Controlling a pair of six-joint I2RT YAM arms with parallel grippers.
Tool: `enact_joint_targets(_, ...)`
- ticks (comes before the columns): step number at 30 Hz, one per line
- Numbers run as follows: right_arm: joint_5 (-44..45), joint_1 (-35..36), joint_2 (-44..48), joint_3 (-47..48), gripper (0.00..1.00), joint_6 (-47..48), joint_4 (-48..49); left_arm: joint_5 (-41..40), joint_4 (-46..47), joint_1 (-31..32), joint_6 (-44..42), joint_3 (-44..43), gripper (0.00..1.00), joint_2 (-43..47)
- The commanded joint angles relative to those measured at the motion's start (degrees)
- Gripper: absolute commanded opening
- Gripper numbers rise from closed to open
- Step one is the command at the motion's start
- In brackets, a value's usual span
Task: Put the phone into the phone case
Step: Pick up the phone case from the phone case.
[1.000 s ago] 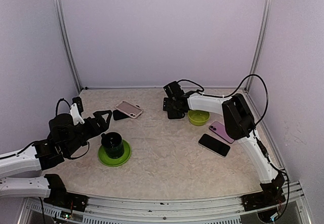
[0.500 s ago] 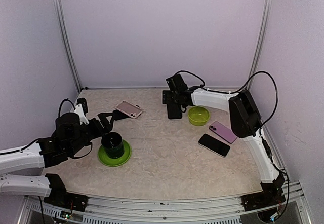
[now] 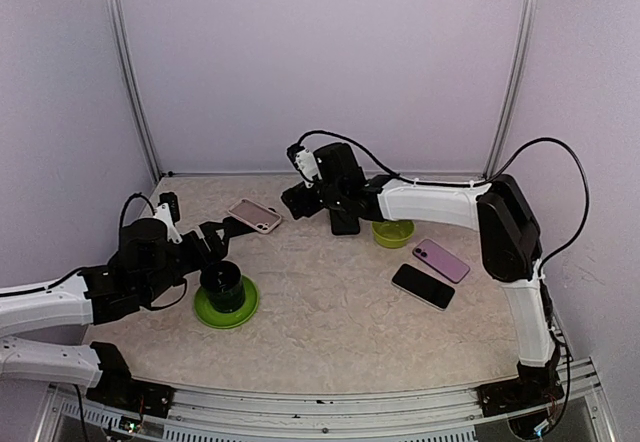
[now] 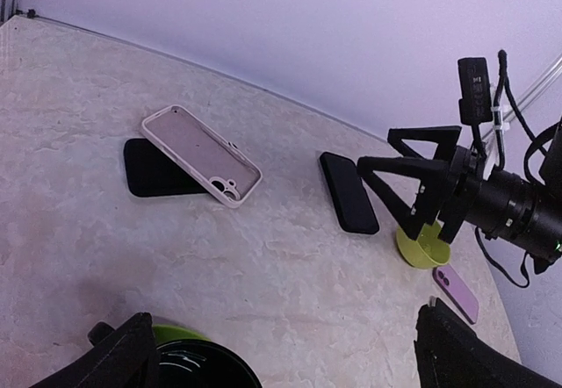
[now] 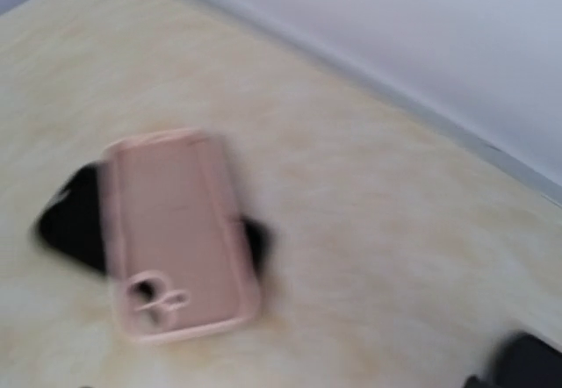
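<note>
The pale pink phone case lies at the far left of the beige marbled surface with its hollow side up, so a phone could go straight into it. One long edge rests on a dark flat slab, possibly another handset, which leaves the case slightly tilted; we judge that raised rim would give the fingers something to catch.

The phone we take to be the task's own, a black slab phone, lies flat further right, just beside a lime green bowl and well apart from the case.

The right arm's fingers are spread and pinch nothing. They hover above the surface just left of the black slab phone, tips pointing towards the case, and the wrist view is filled by that case, though blurred.

The left arm's fingers are spread wide and empty, over a dark cup on a green saucer, near the case but not touching it.
</note>
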State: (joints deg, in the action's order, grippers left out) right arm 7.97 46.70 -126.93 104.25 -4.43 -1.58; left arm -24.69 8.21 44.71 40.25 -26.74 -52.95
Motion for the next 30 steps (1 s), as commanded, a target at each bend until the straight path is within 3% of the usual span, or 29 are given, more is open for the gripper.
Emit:
enact_joint_targets(1, -5.29, 2.43, -2.83, 0.09, 0.88, 12.56, 4.35, -0.73, -1.25, -0.24, 0.72, -2.26, 0.99, 0.02)
enact_joint_targets(13, 6.68, 6.14, -14.76, 4.58, 0.84, 36.92, 13.78, -0.71, -6.45, -0.24, 2.31, -0.66, 0.99, 7.68)
enact_joint_targets(20, 7.79, 6.74, -18.09, 3.8, 0.79, 45.87, 18.45, -0.46, -8.02, -0.28, 2.38, -1.1, 0.99, 10.38)
enact_joint_targets(30, 4.44, 7.94, -23.51, 8.7, 0.77, 54.64, 17.63, -0.4, -11.13, -0.24, 2.46, -2.56, 0.99, 10.65)
